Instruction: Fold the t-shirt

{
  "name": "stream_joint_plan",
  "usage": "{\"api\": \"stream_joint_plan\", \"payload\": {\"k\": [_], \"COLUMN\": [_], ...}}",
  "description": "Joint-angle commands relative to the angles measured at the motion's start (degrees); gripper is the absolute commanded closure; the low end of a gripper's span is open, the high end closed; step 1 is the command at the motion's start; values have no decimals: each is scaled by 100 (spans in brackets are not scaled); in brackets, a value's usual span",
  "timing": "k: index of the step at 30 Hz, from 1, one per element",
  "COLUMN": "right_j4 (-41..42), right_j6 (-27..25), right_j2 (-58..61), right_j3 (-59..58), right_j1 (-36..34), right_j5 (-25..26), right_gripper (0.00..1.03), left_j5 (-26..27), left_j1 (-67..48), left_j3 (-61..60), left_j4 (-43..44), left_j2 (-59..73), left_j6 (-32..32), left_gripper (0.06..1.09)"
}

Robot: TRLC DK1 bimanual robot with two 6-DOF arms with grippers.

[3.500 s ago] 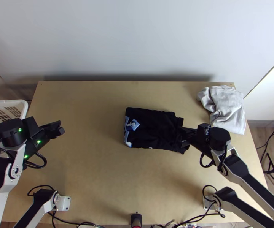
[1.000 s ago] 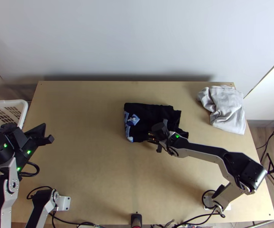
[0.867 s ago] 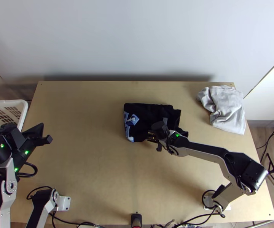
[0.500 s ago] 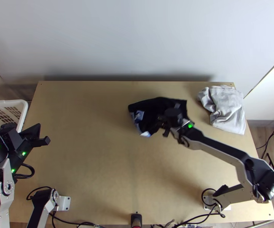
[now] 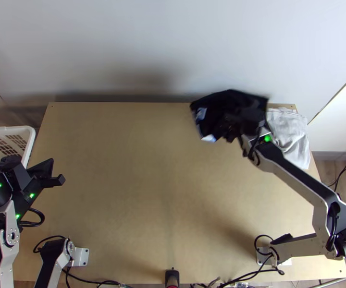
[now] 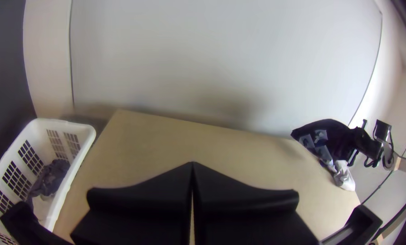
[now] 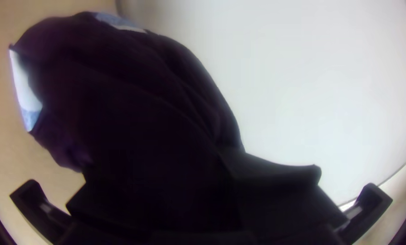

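We see the black T-shirt (image 5: pixel 226 103) lifted above the far edge of the desk (image 5: pixel 125 192), toward the right corner. With the right tool (image 5: pixel 234 126) we are pinching this shirt, and its cloth hangs in loose folds. Our left tool (image 5: pixel 51 174) is pressed together near the left edge. The grey cloth (image 5: pixel 288 132) lies at the far right corner.

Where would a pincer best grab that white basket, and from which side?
Probably the rim along the table, straddled from straight above: the basket stands open upward, and that edge rises above the dark cloth inside.
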Motion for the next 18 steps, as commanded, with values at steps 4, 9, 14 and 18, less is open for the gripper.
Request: {"api": "stream_joint_plan", "payload": {"k": [4, 9, 14, 18], "right_j4": [311, 328, 469, 680], "right_j6": [-432, -502, -731, -1047], "right_j2": [212, 327, 353, 432], "right_j3": [498, 586, 595, 551], "right_j1": [-1272, -1905, -2520, -2986], "right_j5": [-18, -79, -299, -387], "right_gripper": [100, 100, 100, 100], "left_j5": [13, 13, 13, 21], "left_j1": [94, 120, 120, 120], "left_j3": [-154, -357, -488, -603], "left_j4": [-150, -150, -97, -9], "left_j2": [-138, -191, -191, -191], "left_j6": [139, 147, 156, 156], "left_gripper": [105, 105, 105, 105]}}
